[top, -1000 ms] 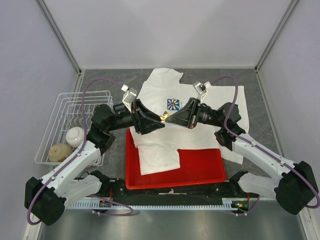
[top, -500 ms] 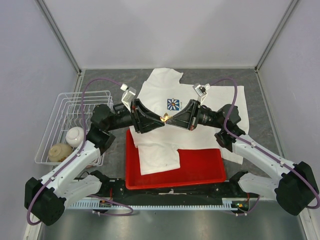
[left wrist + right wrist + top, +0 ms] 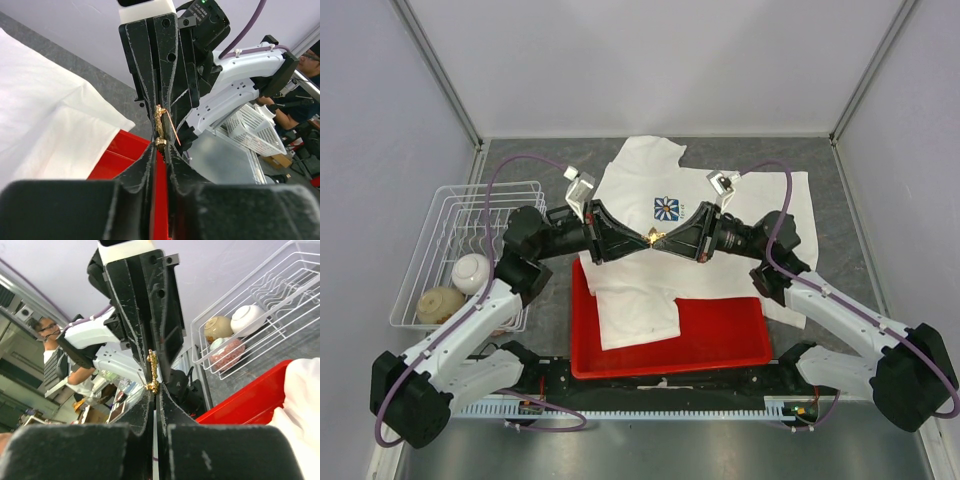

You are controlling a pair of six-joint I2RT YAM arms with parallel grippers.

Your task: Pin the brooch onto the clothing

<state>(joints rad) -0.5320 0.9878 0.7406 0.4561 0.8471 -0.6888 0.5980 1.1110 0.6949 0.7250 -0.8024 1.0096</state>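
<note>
Two grippers are seen, met tip to tip at the centre of the overhead view, with one gold brooch [image 3: 651, 237] between them, raised above the one white T-shirt [image 3: 640, 175] and just below its blue daisy print [image 3: 667, 209]. The right gripper [image 3: 154, 390] is clamped on the brooch. The left gripper [image 3: 160, 147] is drawn narrow about the brooch's other end, but whether it grips cannot be told. One red tray [image 3: 720, 335] is partly covered by the shirt's lower edge. One white wire basket [image 3: 440, 215] at the left holds a white bowl, a beige bowl and a pink speckled bowl. Compared with a second ago, the left jaws have been narrowed and the tips brought closer together.
</note>
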